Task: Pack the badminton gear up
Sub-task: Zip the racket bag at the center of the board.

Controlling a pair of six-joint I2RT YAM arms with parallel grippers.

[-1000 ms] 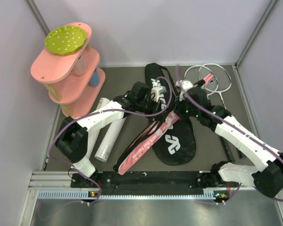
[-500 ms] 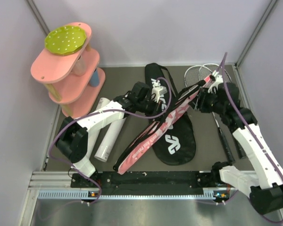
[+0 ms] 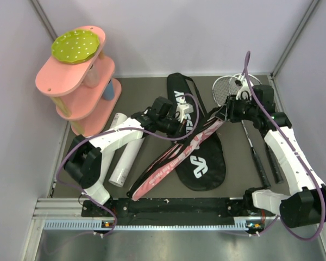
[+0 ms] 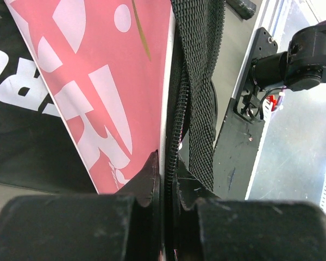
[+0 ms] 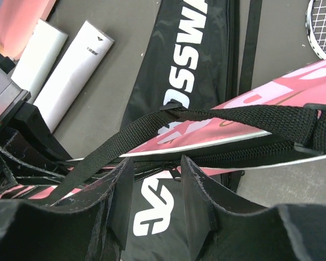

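Two racket bags are mid-table, the black "CROSSWAY" one point(image 3: 202, 159) flat and the pink "SPORT" one held up across it. My left gripper point(image 3: 180, 125) is shut on the pink bag's zip edge point(image 4: 176, 125), next to the pink panel point(image 4: 108, 81) and the black strap point(image 4: 198, 81). My right gripper point(image 3: 224, 113) is open at the pink bag's far end. In the right wrist view its jaws point(image 5: 156, 168) straddle the zip, with the zip pull point(image 5: 174, 174) between them. Rackets point(image 3: 242, 88) lie at the back right. Two white tubes point(image 3: 125, 152) lie at the left. No shuttlecocks show.
A pink tiered shelf point(image 3: 76, 92) with a green dotted disc point(image 3: 76, 46) stands at the back left. Racket handles point(image 3: 263, 163) run along the floor under my right arm. Grey walls close in both sides. The tubes point(image 5: 70, 70) lie beside the left arm.
My right arm has swung right and back, and its wrist has turned toward the pink bag's far end. The pink bag rose briefly, then settled lower. My left gripper has kept its hold.
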